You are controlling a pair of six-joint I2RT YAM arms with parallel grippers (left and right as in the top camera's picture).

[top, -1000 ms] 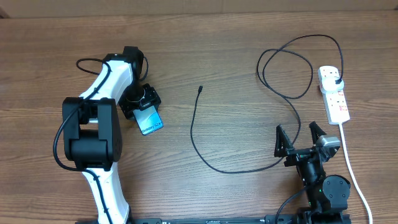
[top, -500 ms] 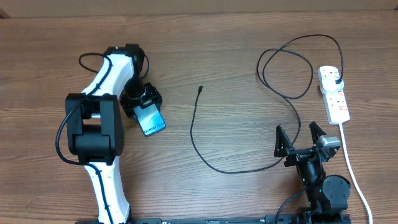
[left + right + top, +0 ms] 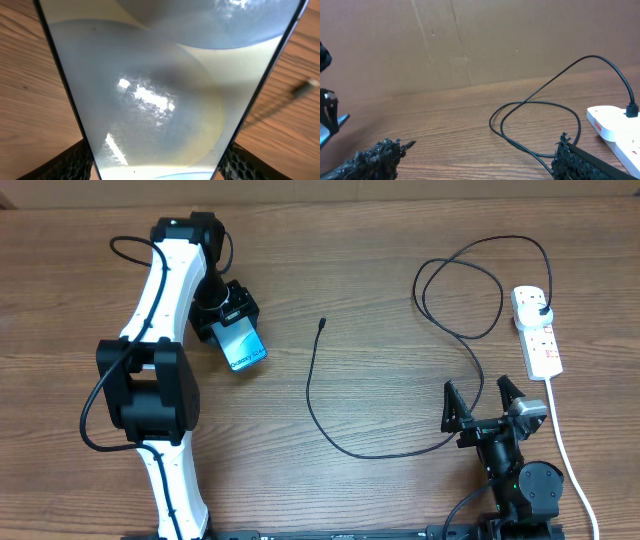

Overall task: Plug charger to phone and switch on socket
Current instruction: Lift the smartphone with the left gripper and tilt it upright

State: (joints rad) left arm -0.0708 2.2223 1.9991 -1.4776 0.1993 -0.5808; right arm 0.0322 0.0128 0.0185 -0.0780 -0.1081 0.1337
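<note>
Fingers (image 3: 75,162) mostly hidden behind phone (image 3: 160,100), glare-washed

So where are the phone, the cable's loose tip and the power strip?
phone (image 3: 245,352): overhead view, blue screen.
charger tip (image 3: 322,323): overhead view, small connector end.
power strip (image 3: 535,330): overhead view, white body.

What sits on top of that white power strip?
On the power strip, a black plug fills the far outlet, its black cable looping away. Red markings show nearer. The plug's pins and outlet holes are covered.
</note>
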